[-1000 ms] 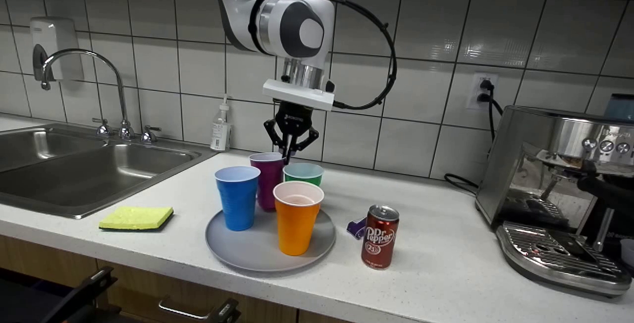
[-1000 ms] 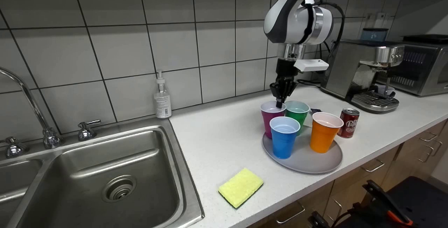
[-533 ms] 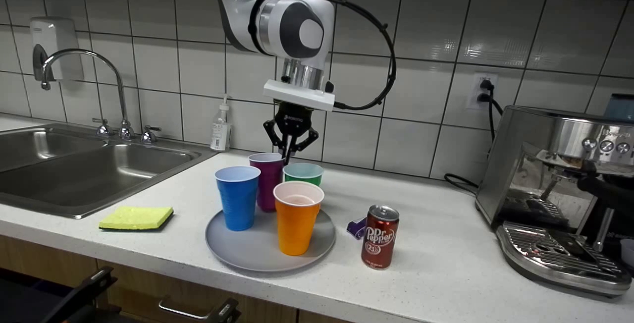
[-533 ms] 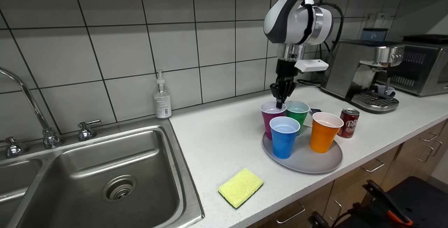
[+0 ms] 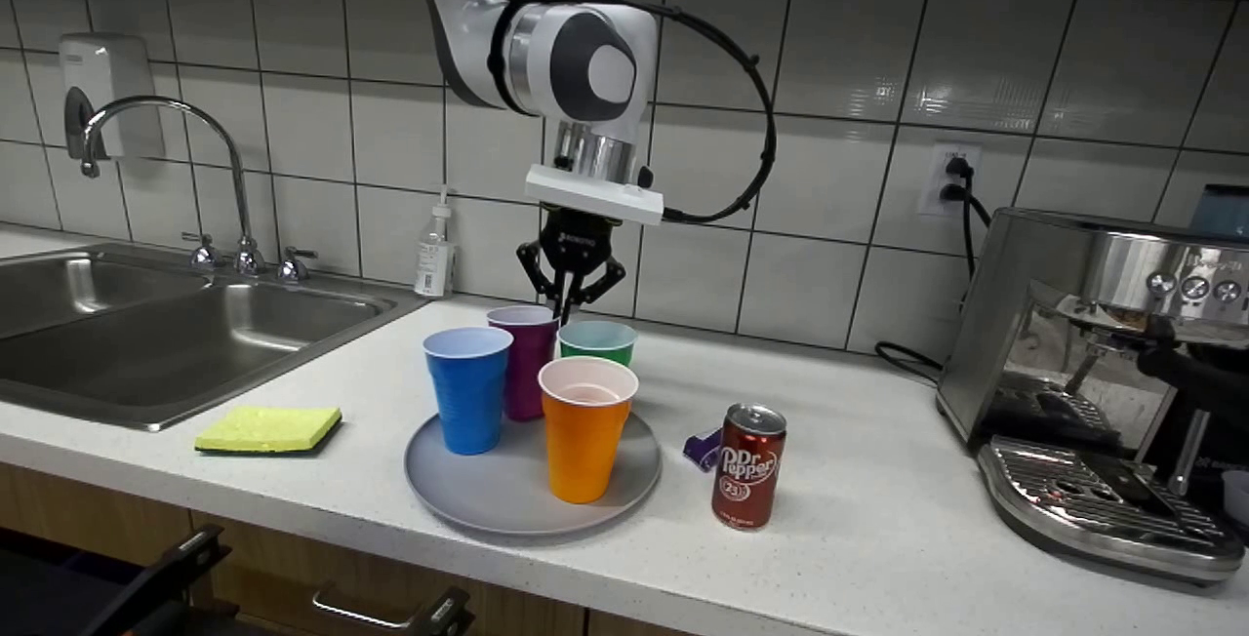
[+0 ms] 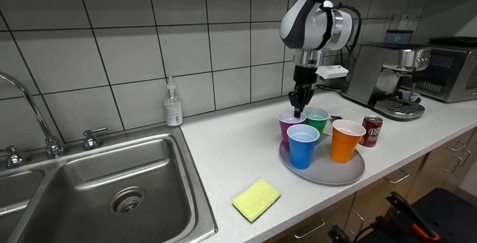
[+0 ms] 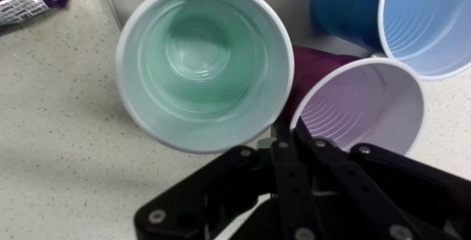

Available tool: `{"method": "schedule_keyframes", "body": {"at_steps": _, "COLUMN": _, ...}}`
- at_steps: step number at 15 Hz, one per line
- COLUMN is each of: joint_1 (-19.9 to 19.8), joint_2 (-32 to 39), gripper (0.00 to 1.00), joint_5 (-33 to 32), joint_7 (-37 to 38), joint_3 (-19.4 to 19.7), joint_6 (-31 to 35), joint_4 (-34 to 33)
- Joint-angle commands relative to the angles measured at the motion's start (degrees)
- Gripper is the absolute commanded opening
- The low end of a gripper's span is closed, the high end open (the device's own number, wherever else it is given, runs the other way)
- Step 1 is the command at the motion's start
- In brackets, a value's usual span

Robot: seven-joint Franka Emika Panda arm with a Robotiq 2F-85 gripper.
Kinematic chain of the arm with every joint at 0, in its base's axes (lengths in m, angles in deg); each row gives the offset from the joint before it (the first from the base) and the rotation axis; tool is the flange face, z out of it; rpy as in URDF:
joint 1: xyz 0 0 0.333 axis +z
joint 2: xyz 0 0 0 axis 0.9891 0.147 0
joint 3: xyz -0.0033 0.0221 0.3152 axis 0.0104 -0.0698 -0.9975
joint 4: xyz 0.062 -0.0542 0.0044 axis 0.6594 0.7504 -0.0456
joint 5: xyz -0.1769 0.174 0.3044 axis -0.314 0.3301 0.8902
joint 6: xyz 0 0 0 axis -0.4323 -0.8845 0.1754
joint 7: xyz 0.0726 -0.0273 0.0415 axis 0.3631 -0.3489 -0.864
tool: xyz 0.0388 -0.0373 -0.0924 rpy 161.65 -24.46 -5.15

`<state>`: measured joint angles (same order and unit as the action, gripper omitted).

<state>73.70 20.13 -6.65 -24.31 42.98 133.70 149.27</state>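
Note:
My gripper (image 5: 560,318) points down with its jaws closed on the rim of the purple cup (image 5: 528,373). In the wrist view, one finger stands inside that cup (image 7: 358,103) and the other outside its wall, with the rim between them. The cup is near upright at the back of a grey plate (image 5: 444,495); whether its base touches the plate cannot be told. Close beside the gripper is a green cup (image 7: 202,67), empty inside. A blue cup (image 6: 301,151) and an orange cup (image 6: 343,144) stand on the plate in front.
A red soda can (image 5: 748,468) and a purple wrapper (image 5: 703,449) lie right of the plate in an exterior view. A yellow sponge (image 6: 256,199) is near the sink (image 6: 111,194). An espresso machine (image 5: 1103,392), a soap bottle (image 6: 173,109) and the tiled wall (image 5: 781,178) bound the counter.
Over the last half second my gripper and the purple cup have come down slightly together, with a small sideways shift. The grip is unchanged, and the other cups have stayed put.

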Motion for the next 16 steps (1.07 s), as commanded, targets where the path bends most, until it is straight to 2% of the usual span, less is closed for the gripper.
{"method": "schedule_keyframes", "body": {"at_steps": 1, "joint_1": -1.35, "joint_2": 0.38, "gripper": 0.01, "joint_5": -1.39, "joint_7": -2.29, "joint_3": -1.01, "joint_6": -1.35, "joint_4": -0.8}}
{"method": "schedule_keyframes", "body": {"at_steps": 2, "joint_1": -1.33, "joint_2": 0.4, "gripper": 0.01, "joint_5": -1.5, "joint_7": -2.51, "joint_3": -0.99, "joint_6": -1.33, "joint_4": -0.79}}
{"method": "schedule_keyframes", "body": {"at_steps": 3, "joint_1": -1.27, "joint_2": 0.37, "gripper": 0.3, "joint_5": -1.71, "joint_7": -2.62, "joint_3": -0.94, "joint_6": -1.31, "joint_4": -0.77}}
{"method": "schedule_keyframes", "body": {"at_steps": 5, "joint_1": -1.22, "joint_2": 0.32, "gripper": 0.38, "joint_5": -2.19, "joint_7": -2.67, "joint_3": -0.94, "joint_6": -1.28, "joint_4": -0.74}}
{"method": "schedule_keyframes", "body": {"at_steps": 12, "joint_1": -1.24, "joint_2": 0.22, "gripper": 0.91, "joint_5": -2.75, "joint_7": -3.28, "joint_3": -1.05, "joint_6": -1.14, "joint_4": -0.6}}
{"method": "schedule_keyframes", "body": {"at_steps": 14, "joint_1": -1.17, "joint_2": 0.27, "gripper": 1.0, "joint_5": -2.8, "joint_7": -3.32, "joint_3": -1.03, "joint_6": -1.12, "joint_4": -0.64}}
{"method": "schedule_keyframes", "body": {"at_steps": 16, "joint_1": -1.1, "joint_2": 0.22, "gripper": 1.0, "joint_5": -2.68, "joint_7": -3.22, "joint_3": -1.09, "joint_6": -1.04, "joint_4": -0.65}}
